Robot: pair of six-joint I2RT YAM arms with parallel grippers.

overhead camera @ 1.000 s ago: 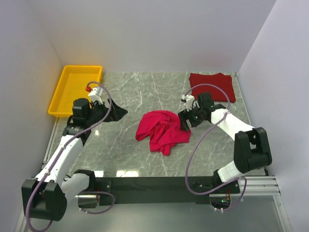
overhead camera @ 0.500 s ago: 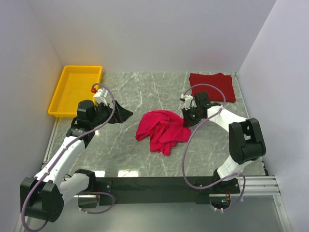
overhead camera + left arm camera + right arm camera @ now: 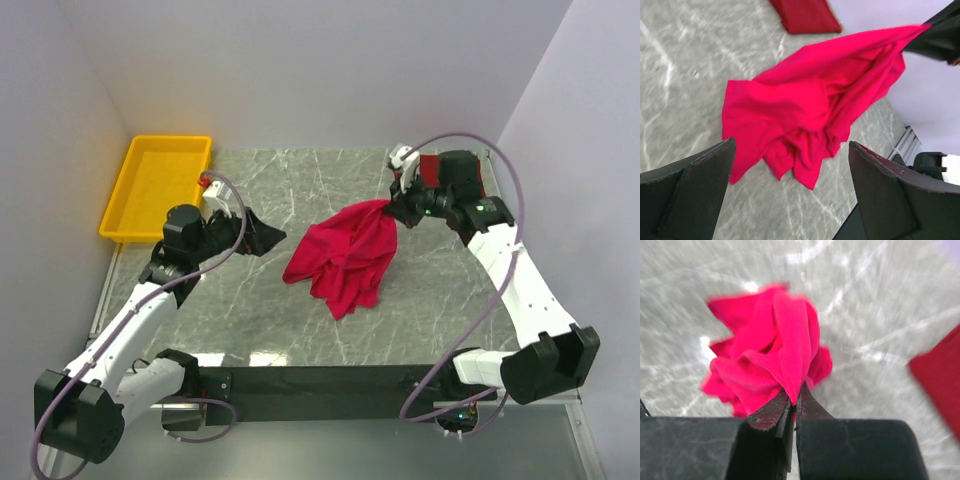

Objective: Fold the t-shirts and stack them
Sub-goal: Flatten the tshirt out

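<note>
Unfurling: right end effector (image 3: 392, 208) pinched pink t-shirt (image 3: 345, 258) at 1 o'clock; left end effector (image 3: 262, 236), wide apart, probably needed its 9 o'clock edge.

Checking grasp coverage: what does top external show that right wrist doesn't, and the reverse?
Only top external: the yellow tray at far left, and the left tool, open and apart from the crimson-pink t-shirt. Only right wrist: the right tool close up, jaws shut on a ridge of that shirt. Both: that shirt, the marble table, and part of the maroon t-shirt.
</note>
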